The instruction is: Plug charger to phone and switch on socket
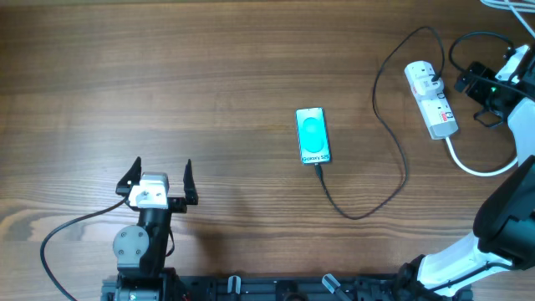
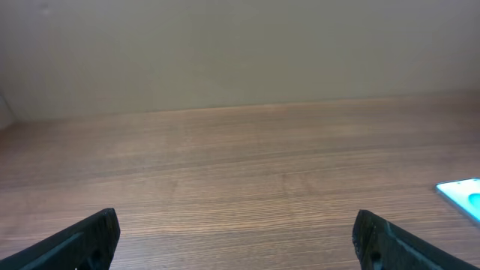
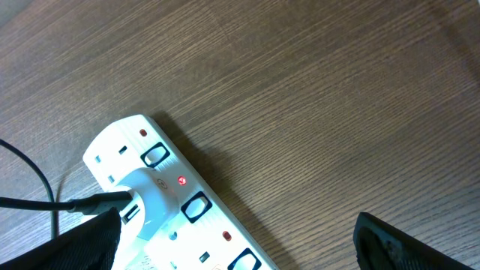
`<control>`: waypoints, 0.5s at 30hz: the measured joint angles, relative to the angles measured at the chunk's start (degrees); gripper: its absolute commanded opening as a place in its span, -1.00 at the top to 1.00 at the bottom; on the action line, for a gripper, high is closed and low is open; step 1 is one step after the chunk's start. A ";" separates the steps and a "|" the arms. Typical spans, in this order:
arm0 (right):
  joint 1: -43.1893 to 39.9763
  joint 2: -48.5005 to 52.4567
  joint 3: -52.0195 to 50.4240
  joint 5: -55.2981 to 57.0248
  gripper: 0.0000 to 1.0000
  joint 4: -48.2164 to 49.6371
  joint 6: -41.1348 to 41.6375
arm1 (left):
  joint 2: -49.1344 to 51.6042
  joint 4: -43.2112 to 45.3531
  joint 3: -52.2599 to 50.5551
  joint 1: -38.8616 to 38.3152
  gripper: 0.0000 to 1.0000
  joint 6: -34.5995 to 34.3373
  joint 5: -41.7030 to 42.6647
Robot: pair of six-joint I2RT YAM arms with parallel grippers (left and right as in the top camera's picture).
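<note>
Phone (image 1: 313,135) in the middle of the table (image 1: 167,67), charger (image 1: 405,174) from its near end to the socket (image 1: 432,100) at far right

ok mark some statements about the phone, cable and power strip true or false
1. The slim rectangular phone has its screen lit teal-green. True.
2. The left gripper holds the thin black charger cable. False: it is open, empty, away from the cable.
3. The cable's free end reaches the phone's lower edge. True.
4. The white oblong power strip lies left of the phone. False: it lies to its right.
5. A white adapter sits on the strip. True.
</note>
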 measured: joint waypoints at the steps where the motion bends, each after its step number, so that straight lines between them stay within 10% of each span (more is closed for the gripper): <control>1: 0.00 0.00 0.00 -0.02 -0.99 0.00 0.00 | 0.00 0.00 0.00 0.17 -1.00 0.24 -0.02; 15: 0.00 0.00 0.00 0.00 -0.99 0.00 0.00 | 0.00 0.00 0.00 0.24 -1.00 1.07 -1.95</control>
